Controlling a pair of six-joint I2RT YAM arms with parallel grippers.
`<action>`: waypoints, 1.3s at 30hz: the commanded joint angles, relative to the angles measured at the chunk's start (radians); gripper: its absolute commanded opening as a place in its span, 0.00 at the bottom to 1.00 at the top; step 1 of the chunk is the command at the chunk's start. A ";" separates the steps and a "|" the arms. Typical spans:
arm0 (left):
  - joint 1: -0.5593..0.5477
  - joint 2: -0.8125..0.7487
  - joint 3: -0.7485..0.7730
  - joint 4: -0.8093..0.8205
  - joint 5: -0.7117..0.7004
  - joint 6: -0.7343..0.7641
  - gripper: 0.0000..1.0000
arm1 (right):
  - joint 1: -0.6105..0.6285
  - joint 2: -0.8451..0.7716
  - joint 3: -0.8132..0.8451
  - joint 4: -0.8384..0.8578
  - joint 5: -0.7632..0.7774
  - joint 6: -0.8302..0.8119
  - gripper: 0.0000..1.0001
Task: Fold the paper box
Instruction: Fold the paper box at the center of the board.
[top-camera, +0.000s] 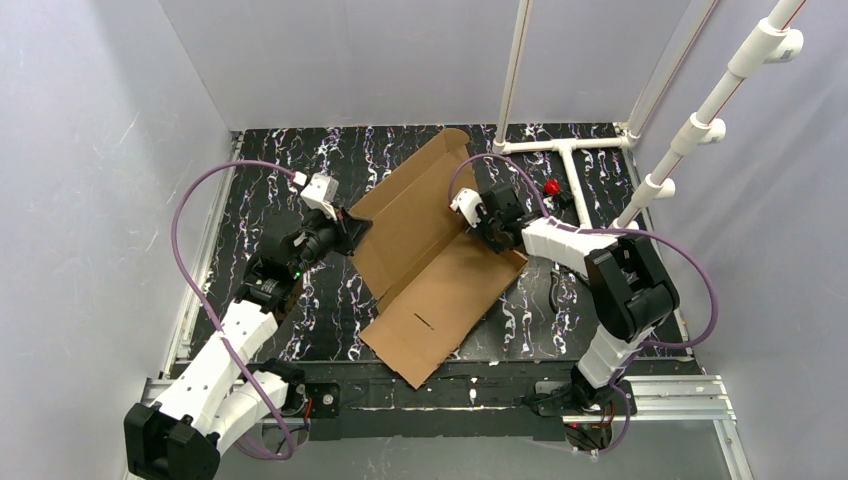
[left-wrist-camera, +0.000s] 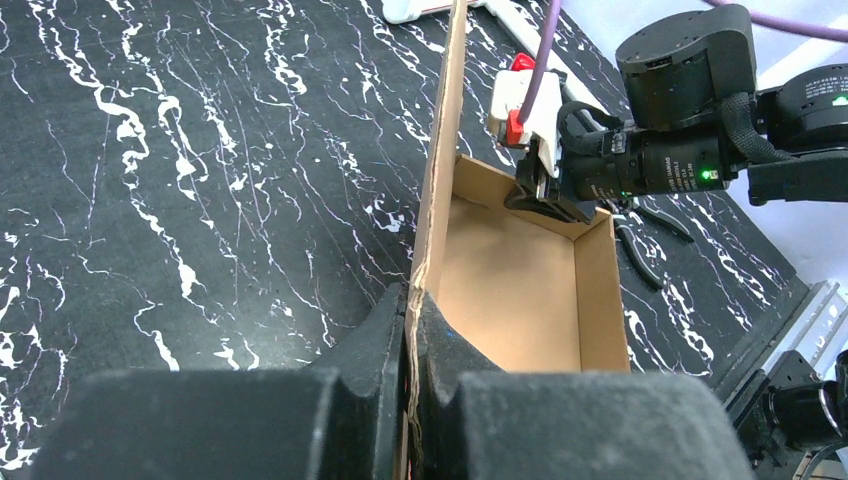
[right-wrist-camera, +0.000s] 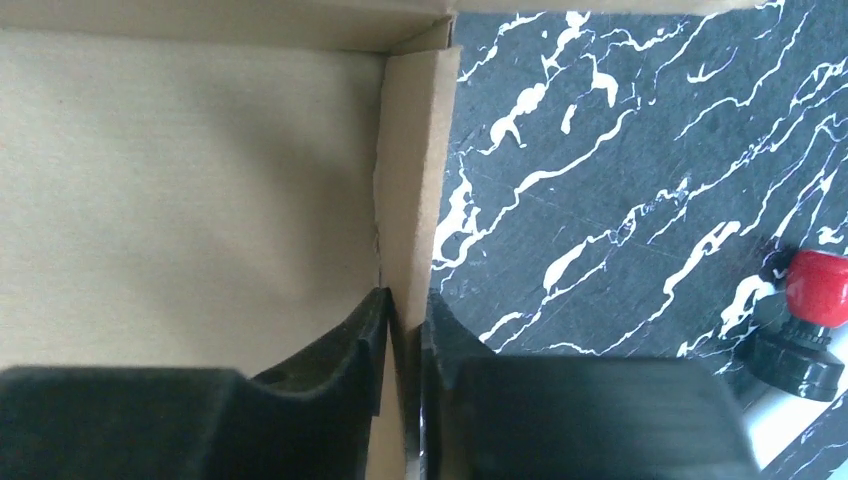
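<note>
The paper box (top-camera: 440, 290) lies slantwise across the middle of the table (top-camera: 330, 300), running from the near edge toward the far edge, and is only partly raised. The left claw (left-wrist-camera: 412, 300) is pressed together on the top of one long upright wall. The right claw (right-wrist-camera: 402, 300) straddles a short end flap on the opposite side, fingers tight against it, apparently pinching.

Both holds are shallow, right at the cardboard's edge. If the arms pull apart or twist unevenly, the flap could slip free and drop flat. The corrugated wall could also buckle at the left claw. With nothing pinning its base, the whole box may skid across the table.
</note>
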 joint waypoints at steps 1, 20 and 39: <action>0.002 -0.011 0.019 0.049 -0.022 0.004 0.00 | -0.017 0.017 0.001 0.030 -0.073 0.013 0.32; 0.005 0.041 0.075 0.046 -0.036 0.046 0.00 | -0.129 0.007 0.066 -0.099 -0.259 0.038 0.11; 0.005 0.153 0.179 0.046 0.054 -0.021 0.00 | -0.042 0.094 0.018 0.038 -0.055 0.089 0.01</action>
